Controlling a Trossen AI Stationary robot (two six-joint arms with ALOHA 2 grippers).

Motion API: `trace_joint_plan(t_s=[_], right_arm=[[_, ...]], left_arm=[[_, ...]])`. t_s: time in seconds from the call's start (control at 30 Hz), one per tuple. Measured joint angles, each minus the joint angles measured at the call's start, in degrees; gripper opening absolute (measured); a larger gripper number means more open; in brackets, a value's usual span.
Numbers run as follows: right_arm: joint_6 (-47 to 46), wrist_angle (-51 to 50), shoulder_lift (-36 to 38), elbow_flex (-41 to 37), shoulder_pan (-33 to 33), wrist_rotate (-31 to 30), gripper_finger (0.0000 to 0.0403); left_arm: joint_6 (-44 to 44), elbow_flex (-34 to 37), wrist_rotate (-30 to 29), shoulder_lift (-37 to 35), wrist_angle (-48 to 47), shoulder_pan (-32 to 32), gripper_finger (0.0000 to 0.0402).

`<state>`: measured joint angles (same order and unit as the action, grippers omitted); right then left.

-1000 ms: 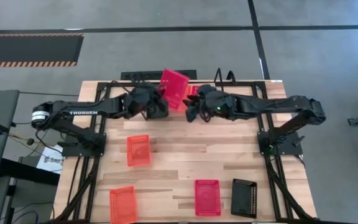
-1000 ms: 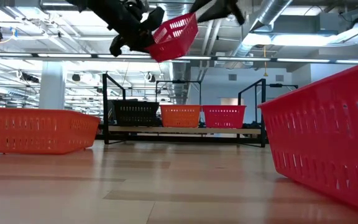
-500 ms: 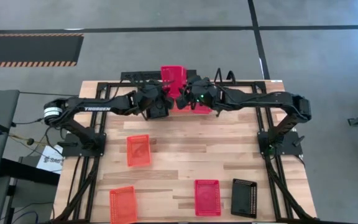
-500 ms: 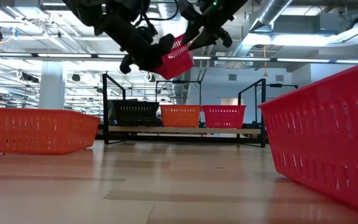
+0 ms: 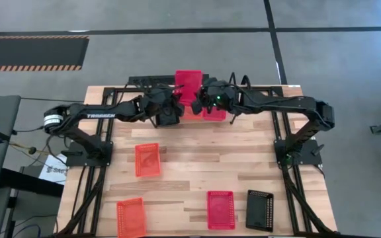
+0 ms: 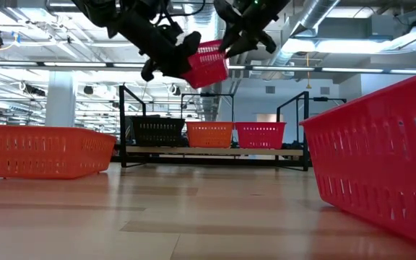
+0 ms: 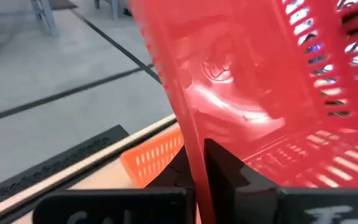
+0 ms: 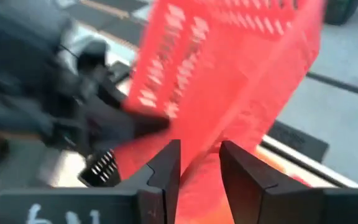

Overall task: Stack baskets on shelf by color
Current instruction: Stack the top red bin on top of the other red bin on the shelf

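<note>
A red-pink basket point(image 5: 188, 84) hangs in the air above the far edge of the tabletop point(image 5: 197, 165), over the shelf point(image 6: 215, 150), tilted with one end lower than the other. The left gripper point(image 5: 172, 106) pinches one wall of it; in the left wrist view the thin red wall point(image 7: 185, 124) runs straight down between the two dark fingers point(image 7: 229, 168), which are pressed against it. The right gripper point(image 5: 207, 99) sits at the opposite side of the same basket, its jaws spread with the basket's rim point(image 8: 210, 134) between them; whether they already touch the plastic I cannot tell.

On the shelf, seen from the low view, stand a black basket point(image 6: 157, 131), an orange basket point(image 6: 209, 134) and another red-pink basket point(image 6: 260, 135), side by side in that order, each close to its neighbour.

Nearer on the tabletop lie more baskets, well apart from the shelf: an orange one point(image 5: 147, 159) near the middle left, a second orange one point(image 5: 131, 217) at the near left edge, a red-pink one point(image 5: 221, 209) near the front, and a black one point(image 5: 260, 209) just beside it on the right.

Both arms reach in from the two sides of the tabletop and meet at the raised basket
</note>
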<state>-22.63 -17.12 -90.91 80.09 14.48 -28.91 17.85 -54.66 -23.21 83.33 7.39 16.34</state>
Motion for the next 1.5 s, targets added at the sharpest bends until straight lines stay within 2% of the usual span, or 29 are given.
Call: trace_joint_plan(t_s=[0.17, 0.4, 0.47, 0.6, 0.7, 0.9, 1.17, 1.23, 1.3, 1.37, 1.5], right_arm=[[-1.19, -6.52, -0.04, 0.0, 0.87, 0.13, 0.0129], [-1.73, -6.49, -0.04, 0.04, 1.38, 0.32, 0.0111], [-1.87, -6.12, -0.05, 0.04, 1.46, 0.34, 0.0092], [-2.15, -4.55, -0.04, 0.02, 1.61, 1.25, 0.0019], [-1.94, -5.02, -0.04, -0.02, 1.54, 0.99, 0.0009], [-1.27, -5.61, -0.04, -0.02, 1.54, 0.09, 0.0003], [-0.82, -11.08, -0.55, -0.2, 1.98, 0.91, 0.0002], [-1.91, -13.8, -0.55, -0.2, 2.32, 0.85, 0.0001], [-3.32, -16.52, -0.53, -0.2, 2.48, 1.06, 0.0001], [-5.32, -18.6, -0.11, -0.2, 3.07, 3.32, 0.0001], [-8.57, -21.9, 1.7, -0.2, 4.68, 9.57, 0.0001]], left_arm=[[-1.96, 0.03, -0.99, -4.08, -0.63, -0.98, 0.0001], [-3.19, 0.03, -1.5, -7.76, -1.26, -2.66, 0.0001], [-2.83, 0.03, -1.83, -7.82, -1.29, -2.94, 0.0001], [0.41, 0.03, -2.37, -7.91, -1.48, -3.09, 0.0006], [2.42, 0.03, -1.92, -7.88, -1.35, -3.26, 0.002], [1.14, -0.39, 3.72, -8.06, 0.17, -3.57, 0.0079], [-4.78, -8.95, 22.52, -8.52, -1.79, -3.79, 0.0213], [-4.9, -12.01, 26.0, -8.99, -4.26, -3.77, 0.0235], [-5.66, -15.18, 26.98, -10.15, -10.32, -3.79, 0.0249], [-8.41, -18.5, 24.78, -11.21, -18.24, -3.75, 0.0256], [-9.88, -22.04, 15.91, -14.03, -35.13, -4.6, 0.0256]])
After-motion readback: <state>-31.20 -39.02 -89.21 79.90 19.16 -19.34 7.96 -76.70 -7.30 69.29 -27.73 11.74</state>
